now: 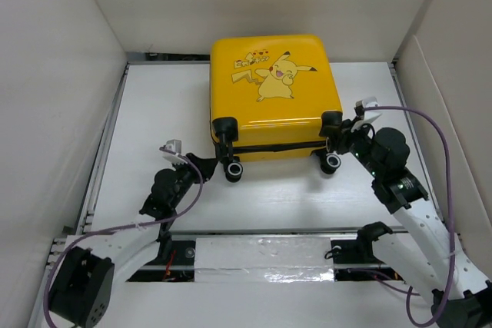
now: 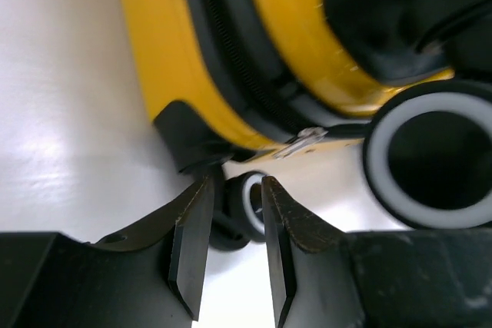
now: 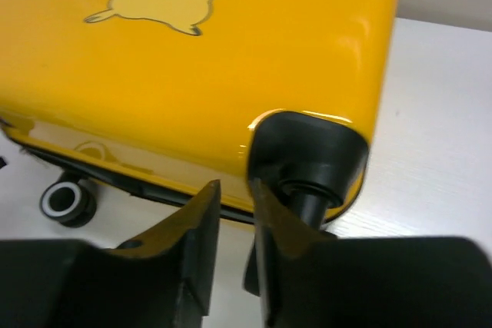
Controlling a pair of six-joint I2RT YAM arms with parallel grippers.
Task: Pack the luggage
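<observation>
The luggage [image 1: 275, 94] lies shut, face up, at the table's [image 1: 154, 113] far middle. The left gripper [image 2: 234, 190] sits near its left wheels, the right gripper [image 3: 234, 193] by its right wheel corner. Both are narrowly parted and hold nothing.

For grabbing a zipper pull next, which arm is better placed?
Left, probably. Its tool sits just short of a zipper pull on the case's near edge. The right tool faces only the corner wheel housing; no pull clearly shows in its view.
</observation>
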